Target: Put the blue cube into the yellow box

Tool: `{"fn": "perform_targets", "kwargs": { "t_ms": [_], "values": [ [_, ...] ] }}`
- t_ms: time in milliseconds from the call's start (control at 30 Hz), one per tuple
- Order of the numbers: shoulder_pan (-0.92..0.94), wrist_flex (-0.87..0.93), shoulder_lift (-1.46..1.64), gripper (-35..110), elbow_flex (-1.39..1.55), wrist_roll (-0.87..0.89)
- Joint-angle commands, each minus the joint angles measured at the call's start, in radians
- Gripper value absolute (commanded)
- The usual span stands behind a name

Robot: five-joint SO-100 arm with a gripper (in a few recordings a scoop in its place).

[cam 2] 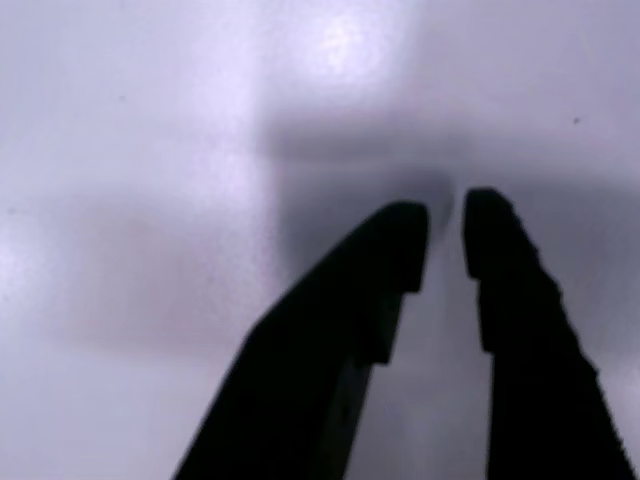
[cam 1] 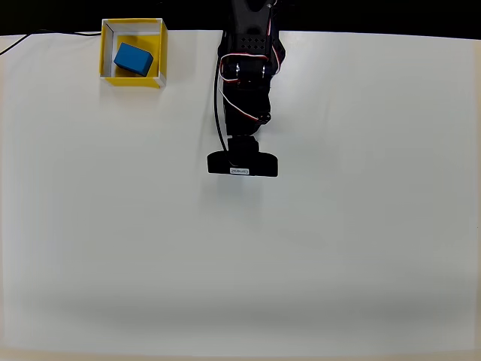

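My fingers [cam 2: 445,230] hang over bare white table [cam 2: 150,150] in the wrist view, two dark tips with a narrow slit of light between them, nearly closed and holding nothing. Their shadow lies on the surface just beyond the tips, and a bright glare spot sits further up.

In the overhead view my black arm [cam 1: 244,75] reaches down from the top edge of the table [cam 1: 338,248], with red and white wires looped along it and a black bar across its lower end. My fingers are hidden beneath that body there.

The blue cube [cam 1: 134,59] lies inside the yellow box [cam 1: 103,53], turned slightly askew to the walls, resting on the box floor nearer the lower side. The box stands at the table's far edge, toward the top left of the overhead view, well apart from my arm. A thin dark cable [cam 1: 30,37] runs along the table's edge left of the box.
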Motion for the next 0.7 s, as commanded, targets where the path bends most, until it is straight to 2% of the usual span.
{"fn": "perform_targets", "kwargs": {
  "t_ms": [0, 667],
  "values": [
    [0.003, 0.005, 0.021, 2, 0.026, 0.216],
    [0.009, 0.003, 0.020, 2, 0.026, 0.225]
  ]
}}
